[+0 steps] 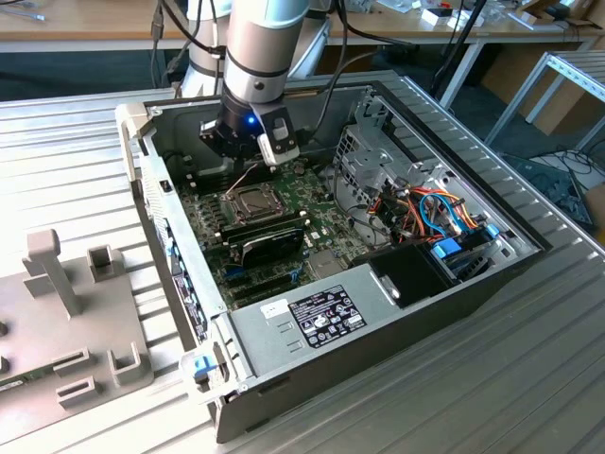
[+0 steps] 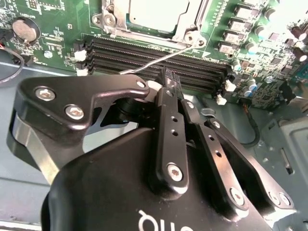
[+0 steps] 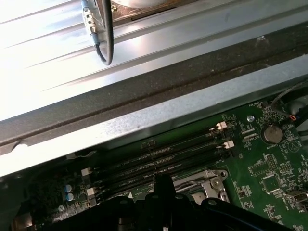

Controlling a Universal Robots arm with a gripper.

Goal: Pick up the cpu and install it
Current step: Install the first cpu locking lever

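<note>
Lying in the socket (image 2: 109,20) inside the open case (image 1: 397,345) is the cpu (image 2: 156,12); gripper (image 2: 168,79) hangs over the memory slots (image 2: 125,53), fingers (image 2: 166,110) pressed together

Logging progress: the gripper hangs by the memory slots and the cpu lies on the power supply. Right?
No. The cpu sits in the socket frame on the green motherboard, not on the power supply, as the second wrist view shows. The gripper does hang by the memory slots.

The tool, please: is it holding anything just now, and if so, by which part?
Nothing is held: the tool is shut and bare by the memory slots, and the cpu lies in its socket.
</note>
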